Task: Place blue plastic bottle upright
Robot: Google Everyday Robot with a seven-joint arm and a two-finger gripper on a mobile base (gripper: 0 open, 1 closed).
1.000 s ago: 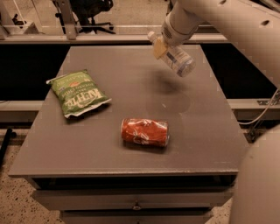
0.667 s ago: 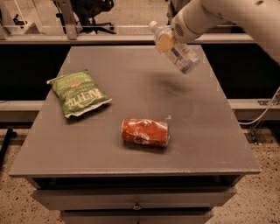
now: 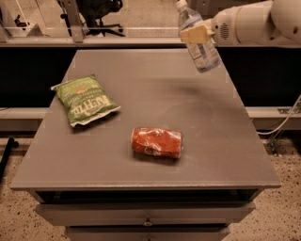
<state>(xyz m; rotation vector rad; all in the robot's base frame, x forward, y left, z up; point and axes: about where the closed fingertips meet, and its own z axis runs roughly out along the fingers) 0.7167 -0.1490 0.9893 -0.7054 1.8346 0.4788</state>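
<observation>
My hand (image 3: pixel 196 34) is clamped around the upper body of the blue plastic bottle (image 3: pixel 205 54), holding it in the air above the far right part of the desk (image 3: pixel 188 117). The bottle hangs tilted, its white cap (image 3: pixel 181 4) up and toward the left and its base down and toward the right, well clear of the desk surface. The arm (image 3: pixel 244 23) comes in from the right edge of the view.

To do this step well, I would first rotate the wrist until the bottle's axis is vertical, base pointing straight down. Then I would lower slowly over the bare patch beneath it. I would let go only when the base sits flat, because a light bottle released at a lean is likely to tip. The crushed red can (image 3: pixel 156 142) and the green chip bag (image 3: pixel 86 101) lie well apart from that spot, so neither should interfere.
</observation>
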